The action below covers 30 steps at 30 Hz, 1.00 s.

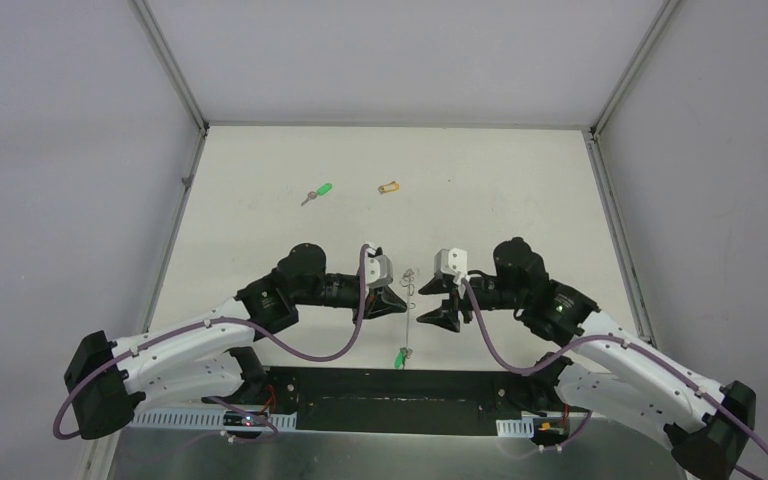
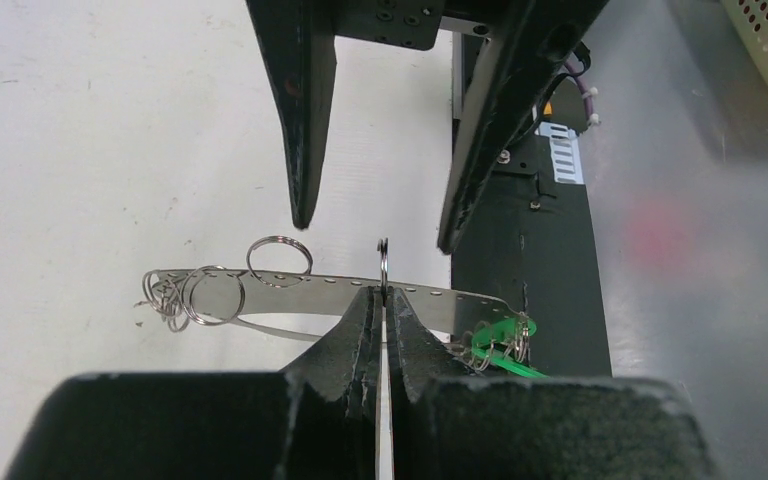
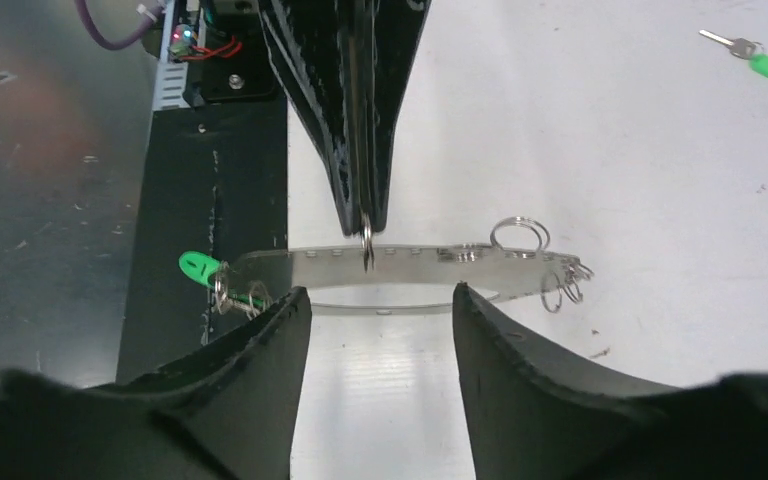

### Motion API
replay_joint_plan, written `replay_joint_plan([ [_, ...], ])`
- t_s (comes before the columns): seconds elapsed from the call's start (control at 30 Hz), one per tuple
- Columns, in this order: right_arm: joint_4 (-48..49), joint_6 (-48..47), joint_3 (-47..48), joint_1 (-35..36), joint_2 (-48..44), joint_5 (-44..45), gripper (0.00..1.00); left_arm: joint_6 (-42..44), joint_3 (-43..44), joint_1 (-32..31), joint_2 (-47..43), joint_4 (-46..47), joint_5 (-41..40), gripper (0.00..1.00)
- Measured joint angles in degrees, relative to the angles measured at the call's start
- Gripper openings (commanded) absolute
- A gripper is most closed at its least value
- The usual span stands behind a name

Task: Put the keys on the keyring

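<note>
Open table (image 1: 480, 230) around green key (image 1: 317, 192)

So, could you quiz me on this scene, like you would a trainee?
1. True or false: the right gripper is shut on the keyring.
2. Which holds the keyring? A: left gripper. B: right gripper. C: neither.
3. How many keys lie loose on the table, off the keyring?
Key: 1 false, the right gripper is open. 2 A. 3 two, the green key and the yellow-tan key.
</note>
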Motion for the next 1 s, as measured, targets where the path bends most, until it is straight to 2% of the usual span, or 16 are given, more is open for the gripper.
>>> replay_joint_plan([
  [0.23,3.7,2.1,-3.1,0.0,-5.0,3.2,0.60,-0.3,-1.7,0.0,-2.0,1.1,-1.7,0.00],
  [0.6,13.2,5.7,-4.7,0.0,-3.6,0.0,0.32,-2.0,-3.4,0.0,-4.6,3.6,-3.9,0.00],
  [0.7,15.2,6.6,-5.6,0.0,-3.6,-0.6,0.20,-2.5,-4.4,0.0,-5.5,5.1,-4.3,0.00],
  [1.0,18.1,7.5,-5.8,0.0,-2.5,-1.7,0.17,-3.3,-4.8,0.0,-6.9,7.4,-4.3,0.00],
])
